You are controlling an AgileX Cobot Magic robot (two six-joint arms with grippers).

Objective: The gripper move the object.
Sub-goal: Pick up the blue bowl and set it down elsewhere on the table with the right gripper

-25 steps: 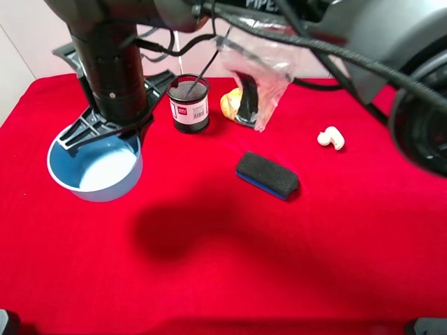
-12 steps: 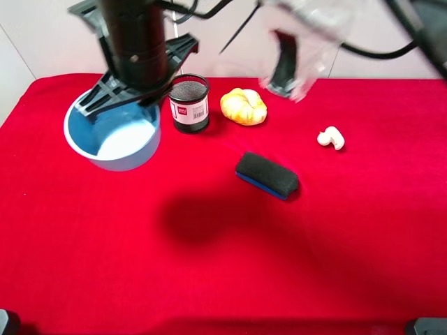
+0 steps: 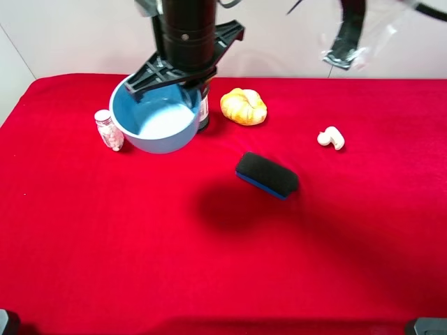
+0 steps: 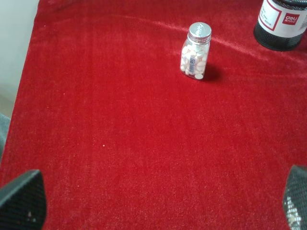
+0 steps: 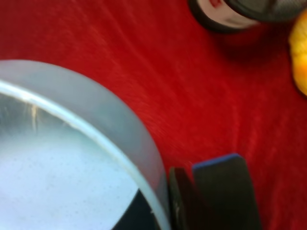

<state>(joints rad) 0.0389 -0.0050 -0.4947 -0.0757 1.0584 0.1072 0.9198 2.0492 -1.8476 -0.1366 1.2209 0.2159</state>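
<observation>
The light-blue bowl point(image 3: 157, 122) hangs tilted above the red cloth at the back left and covers most of the black mesh cup point(image 3: 203, 112). My right gripper point(image 3: 170, 82), a large black hand reaching across from above, is shut on the bowl's far rim. The right wrist view shows that rim point(image 5: 72, 158) pinched by the right gripper point(image 5: 168, 206), one black finger point(image 5: 220, 191) on the outside. The left gripper point(image 4: 158, 206) stands open over bare cloth, with only its two fingertips showing in the left wrist view.
A small pill bottle point(image 3: 109, 130) stands just left of the bowl, also the pill bottle point(image 4: 195, 50). A yellow bun point(image 3: 243, 106), a black-and-blue eraser point(image 3: 267, 175) and a small white piece point(image 3: 331, 137) lie to the right. A clear bag point(image 3: 346, 35) dangles at the back right.
The right gripper has carried the bowl to the right and toward the back, from the left side to in front of the mesh cup. The pill bottle has come into view.
</observation>
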